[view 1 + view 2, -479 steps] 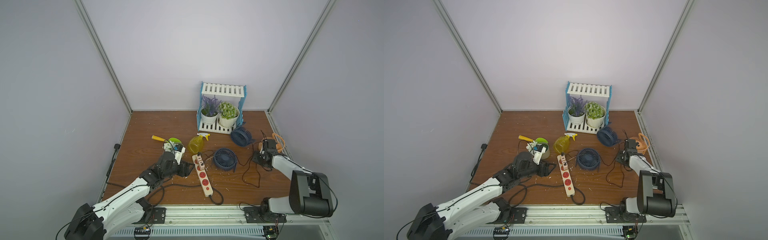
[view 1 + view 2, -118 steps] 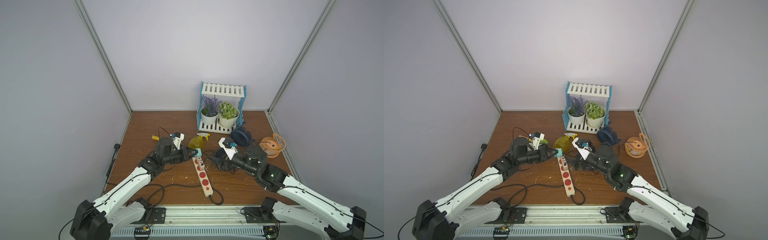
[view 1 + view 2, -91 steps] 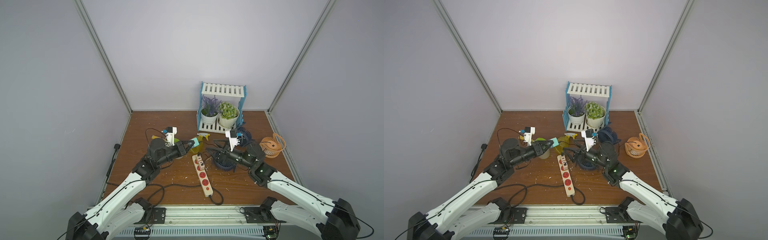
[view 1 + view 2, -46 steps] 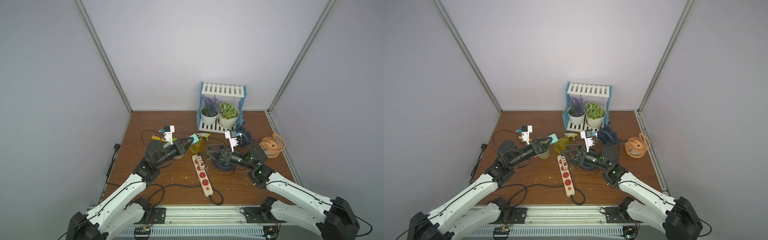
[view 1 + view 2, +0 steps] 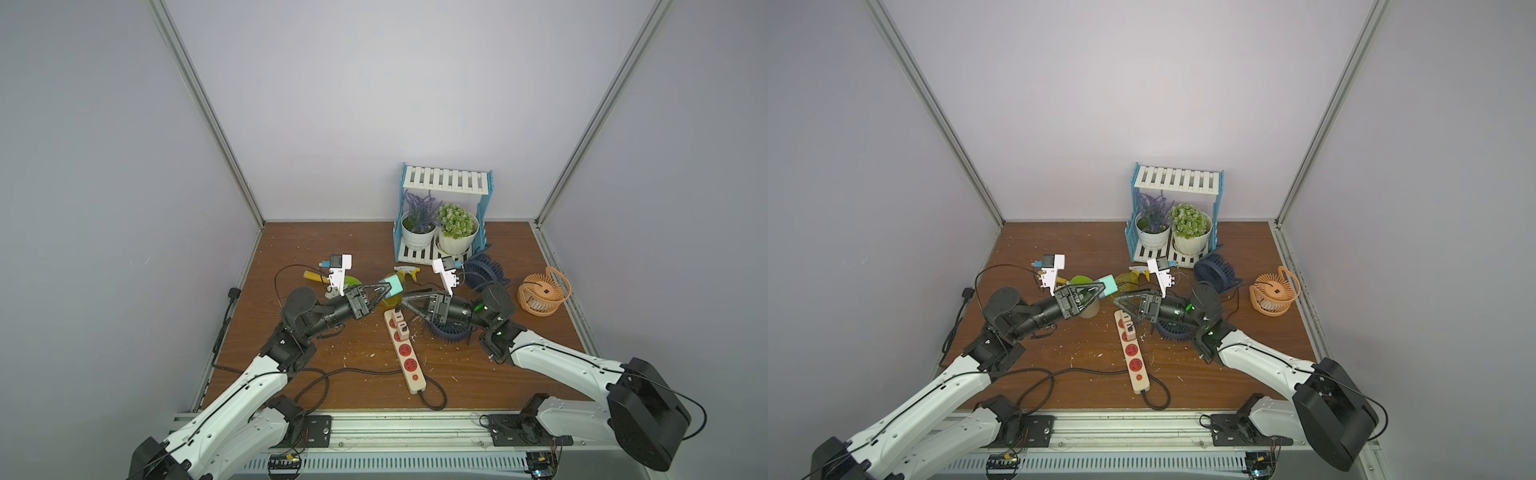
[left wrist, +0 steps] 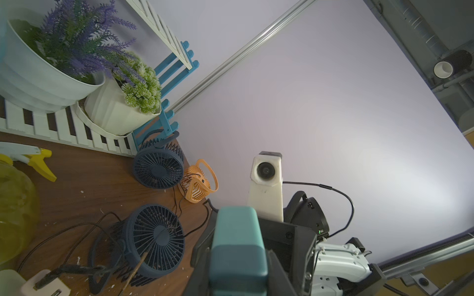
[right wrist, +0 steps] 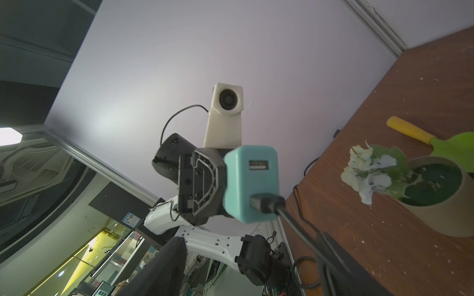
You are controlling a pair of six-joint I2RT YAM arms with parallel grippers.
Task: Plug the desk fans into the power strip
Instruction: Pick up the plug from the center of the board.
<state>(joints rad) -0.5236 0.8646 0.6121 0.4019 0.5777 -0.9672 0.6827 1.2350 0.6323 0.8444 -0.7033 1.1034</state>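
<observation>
Since half a second ago the right arm (image 5: 557, 365) has reached nearer to the left arm (image 5: 249, 386), and their tips now almost meet above the far end of the power strip (image 5: 405, 353). That strip lies flat on the desk (image 5: 332, 249) between the two arms in both top views. Its black cord (image 5: 432, 401) loops off the near end, and two beige plugs (image 5: 401, 331) sit in its farthest sockets. The left jaws are clamped on a teal charger (image 5: 1109, 286), held clear of the desk. The right wrist view shows a black cable (image 7: 266, 203) plugged into one of the charger's ports. The right jaws stand wide with nothing in them, just short of the charger; whether they touch it I cannot tell. One dark blue fan (image 5: 446, 330) lies beneath the right arm, and which fan the cable runs to I cannot tell.
</observation>
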